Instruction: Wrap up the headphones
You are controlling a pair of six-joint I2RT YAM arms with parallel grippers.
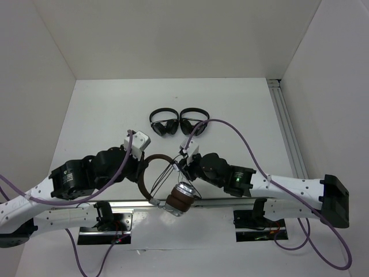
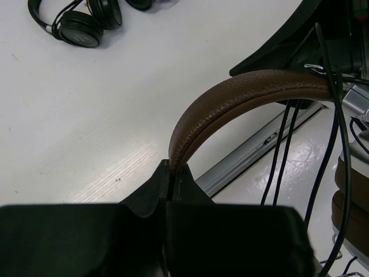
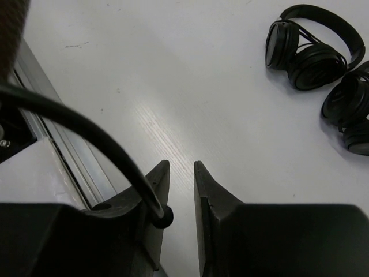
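The headphones are held above the table's near edge, with the brown headband [image 1: 144,176] arching left and the silver-and-brown earcups [image 1: 181,199] hanging low. My left gripper [image 1: 144,166] is shut on the headband [image 2: 242,95], which it pinches at its tips [image 2: 173,167]. The thin black cable [image 2: 282,150] hangs in strands from the headband. My right gripper [image 1: 183,163] is just right of the headband. Its jaws [image 3: 181,164] stand a narrow gap apart. The cable [image 3: 86,127] drapes over the left finger into that gap and does not touch the other finger.
Two small all-black headphones [image 1: 164,123] [image 1: 193,122] lie side by side at mid-table, and they also show in the right wrist view [image 3: 311,49]. An aluminium rail [image 1: 230,202] runs along the near edge under the earcups. Another rail [image 1: 285,124] lines the right side.
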